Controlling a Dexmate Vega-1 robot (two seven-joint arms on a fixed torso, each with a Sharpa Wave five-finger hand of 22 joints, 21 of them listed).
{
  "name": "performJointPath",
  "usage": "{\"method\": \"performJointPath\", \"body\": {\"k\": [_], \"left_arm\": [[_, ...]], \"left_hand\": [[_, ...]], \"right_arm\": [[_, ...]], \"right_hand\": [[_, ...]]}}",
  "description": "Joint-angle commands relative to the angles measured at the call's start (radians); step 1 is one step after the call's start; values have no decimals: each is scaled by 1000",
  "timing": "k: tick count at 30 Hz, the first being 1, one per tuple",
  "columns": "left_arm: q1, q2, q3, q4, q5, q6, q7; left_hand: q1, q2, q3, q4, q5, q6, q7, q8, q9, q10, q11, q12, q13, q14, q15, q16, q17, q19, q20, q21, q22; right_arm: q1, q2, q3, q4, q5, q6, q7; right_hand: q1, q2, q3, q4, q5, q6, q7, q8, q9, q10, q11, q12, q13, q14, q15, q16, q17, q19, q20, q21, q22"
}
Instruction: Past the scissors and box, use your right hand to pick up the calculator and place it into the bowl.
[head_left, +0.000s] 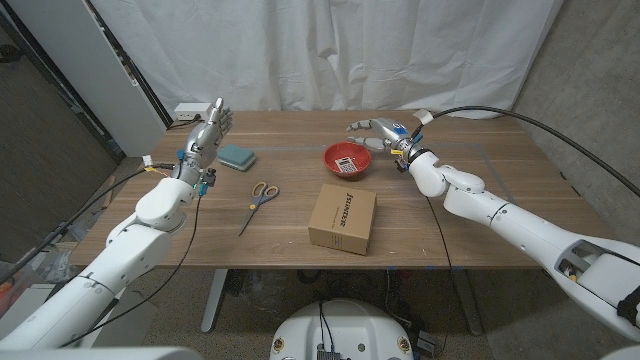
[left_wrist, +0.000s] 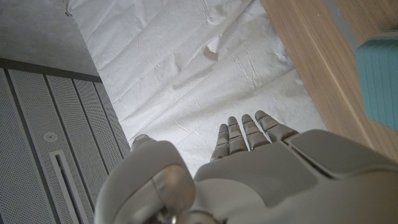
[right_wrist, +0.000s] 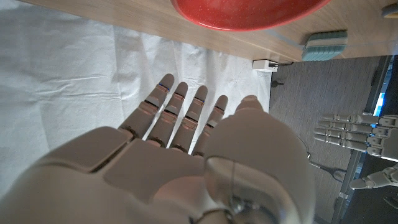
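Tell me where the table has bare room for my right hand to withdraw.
Bare wood lies right of the brown cardboard box and red bowl, under the right hand. It is crowded leftward: scissors, teal sponge, left hand.

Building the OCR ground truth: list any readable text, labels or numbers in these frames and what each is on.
Cardboard box: a dark printed line across the top, too small to read.
Calculator in the red bowl: keys and face show as dark marks, no digits legible.
Scissors, teal sponge, both hands, the left and the right: no text visible.
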Motion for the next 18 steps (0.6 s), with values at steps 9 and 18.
{"method": "performJointPath", "body": {"k": [9,18], "left_arm": [[10,12,-4,-24,-4,8,0],[19,10,-5,-37,2,11,11]], "left_hand": [[10,8,-11,-2,-3,9,-1,0,6,7,-6,2,3,3,6,-3,5,-4,0,-1,6],[11,10,-12,-2,-4,10,-3,0,6,6,-9,2,3,2,5,-3,5,-4,0,-1,6]], "right_arm": [[-56,2,96,-38,126,66,-17],[-60,16,116,-17,166,90,-18]], "right_hand": [[-38,9,0,22,-8,-2,16,-1,0,8,17,10,-1,-5,-75,7,-1,16,-51,7,3],[-52,13,0,27,-10,-4,23,-1,-1,9,21,11,-3,-5,-72,8,-2,17,-51,8,2]]}}
